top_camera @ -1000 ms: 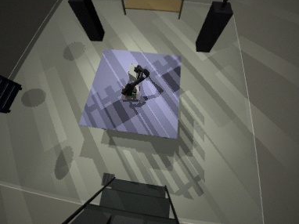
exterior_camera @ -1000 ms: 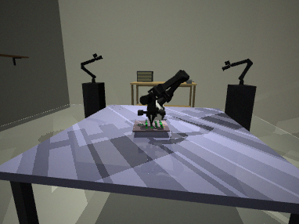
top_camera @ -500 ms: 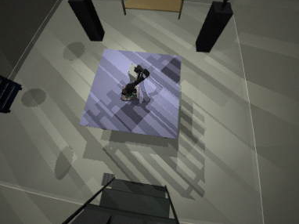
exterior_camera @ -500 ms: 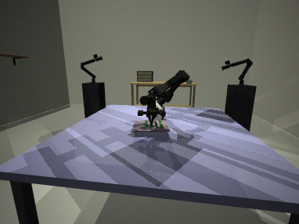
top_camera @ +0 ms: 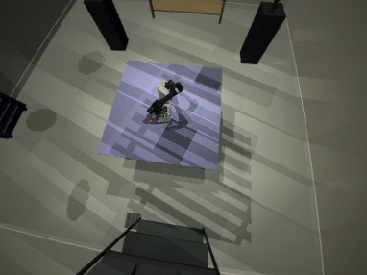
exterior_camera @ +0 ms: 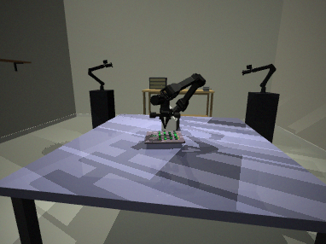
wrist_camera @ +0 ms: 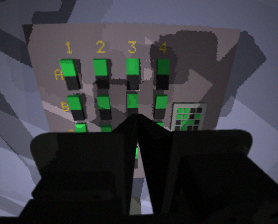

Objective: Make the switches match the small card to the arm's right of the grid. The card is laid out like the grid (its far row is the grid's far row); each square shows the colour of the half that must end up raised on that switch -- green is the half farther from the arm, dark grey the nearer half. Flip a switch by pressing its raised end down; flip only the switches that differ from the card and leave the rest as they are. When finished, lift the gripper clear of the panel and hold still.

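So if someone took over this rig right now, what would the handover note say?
Gripper: shut, holding nothing, fingertips together and pointing down over column 3 of the panel, near row B or C; contact cannot be seen.
Panel sits mid-table, in front of the arm; the card lies at its right edge beside row B.
Rows A and B show in the wrist view; the nearer rows are hidden behind the fingers.
Done: cannot confirm which switches already match the card; the card's squares are too small to read surely.
Left: check each switch against the card, flip only the mismatches, then lift clear and hold still.
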`<state>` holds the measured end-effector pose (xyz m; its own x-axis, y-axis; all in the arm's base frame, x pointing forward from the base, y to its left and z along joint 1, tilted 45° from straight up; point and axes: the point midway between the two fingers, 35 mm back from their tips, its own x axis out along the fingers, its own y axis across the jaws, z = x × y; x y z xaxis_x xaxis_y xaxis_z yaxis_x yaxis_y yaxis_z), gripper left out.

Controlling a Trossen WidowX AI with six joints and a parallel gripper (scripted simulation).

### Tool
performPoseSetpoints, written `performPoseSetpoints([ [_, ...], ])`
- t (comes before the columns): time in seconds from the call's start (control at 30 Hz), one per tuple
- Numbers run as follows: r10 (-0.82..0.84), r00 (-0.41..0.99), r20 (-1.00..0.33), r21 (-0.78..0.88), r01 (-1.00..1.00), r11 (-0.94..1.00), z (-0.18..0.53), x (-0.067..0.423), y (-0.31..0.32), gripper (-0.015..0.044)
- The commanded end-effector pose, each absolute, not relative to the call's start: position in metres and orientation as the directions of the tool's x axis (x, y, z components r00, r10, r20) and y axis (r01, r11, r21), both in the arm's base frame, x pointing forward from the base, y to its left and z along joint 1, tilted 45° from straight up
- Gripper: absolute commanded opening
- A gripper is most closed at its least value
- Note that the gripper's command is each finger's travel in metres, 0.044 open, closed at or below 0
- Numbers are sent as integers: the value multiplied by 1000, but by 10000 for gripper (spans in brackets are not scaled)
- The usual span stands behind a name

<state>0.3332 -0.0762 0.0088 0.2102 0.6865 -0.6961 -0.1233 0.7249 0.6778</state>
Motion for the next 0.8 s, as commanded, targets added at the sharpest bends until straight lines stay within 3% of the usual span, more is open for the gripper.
performPoseSetpoints([
  [0.0,685,210,-697,674,-133,727,20,329,-84,0],
  [0.23,686,209,-697,675,-132,726,29,297,-75,0],
  [0.77,686,209,-697,675,-132,726,29,297,-75,0],
])
